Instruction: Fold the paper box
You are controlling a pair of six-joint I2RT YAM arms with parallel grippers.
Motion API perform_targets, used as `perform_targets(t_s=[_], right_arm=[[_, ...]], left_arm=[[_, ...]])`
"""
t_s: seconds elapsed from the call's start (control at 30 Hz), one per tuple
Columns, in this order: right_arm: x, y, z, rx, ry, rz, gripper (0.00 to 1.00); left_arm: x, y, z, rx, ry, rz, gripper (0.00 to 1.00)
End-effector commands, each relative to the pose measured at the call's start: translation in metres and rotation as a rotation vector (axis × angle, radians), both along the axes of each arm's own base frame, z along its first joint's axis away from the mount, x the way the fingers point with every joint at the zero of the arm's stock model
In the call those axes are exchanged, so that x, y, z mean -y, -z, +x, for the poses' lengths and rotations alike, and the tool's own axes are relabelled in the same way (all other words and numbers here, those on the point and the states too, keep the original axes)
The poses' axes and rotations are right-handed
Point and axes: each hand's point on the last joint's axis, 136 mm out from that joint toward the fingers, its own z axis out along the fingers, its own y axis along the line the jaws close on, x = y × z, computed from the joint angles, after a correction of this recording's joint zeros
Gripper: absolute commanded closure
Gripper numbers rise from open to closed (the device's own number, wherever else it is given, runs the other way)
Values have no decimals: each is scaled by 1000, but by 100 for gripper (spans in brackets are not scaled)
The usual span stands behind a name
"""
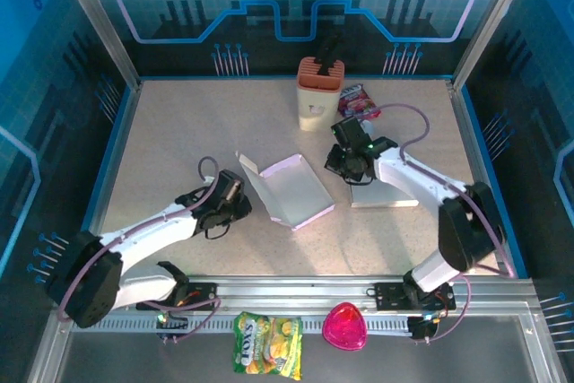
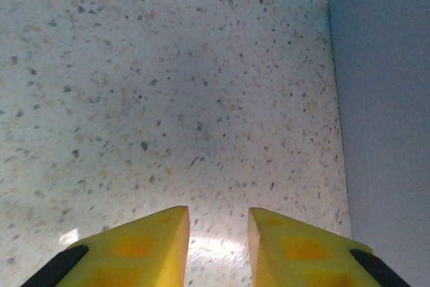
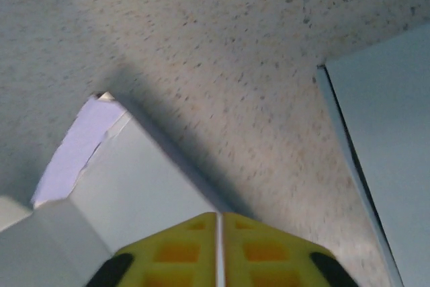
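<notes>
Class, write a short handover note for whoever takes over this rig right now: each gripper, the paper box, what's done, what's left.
Left gripper: open, empty, close to the table, beside the left side of the box.
Right gripper: shut, holding nothing, just right of the box.
Box: mid-table between the arms, lying open; left flap stands raised.
Grey closed box: flat on the table to the box's right.
Done: the other sides already stand.
Left: fold the left flap over and close the box.
</notes>
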Motion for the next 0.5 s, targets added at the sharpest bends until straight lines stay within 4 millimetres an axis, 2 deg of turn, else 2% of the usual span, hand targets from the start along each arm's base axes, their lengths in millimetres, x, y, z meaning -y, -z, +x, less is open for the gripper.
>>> perform_targets(t_s=[0.0, 0.2, 0.47], right_arm=[[-15, 20, 24, -2, -184, 11, 96], [-29, 58, 39, -69, -258, 6, 98], [-48, 79, 39, -77, -336, 73, 97]], left_arm=[[7, 4, 15, 19, -25, -58, 72], [9, 8, 38, 38, -46, -49, 76], [17, 20, 57, 46, -47, -109, 78]])
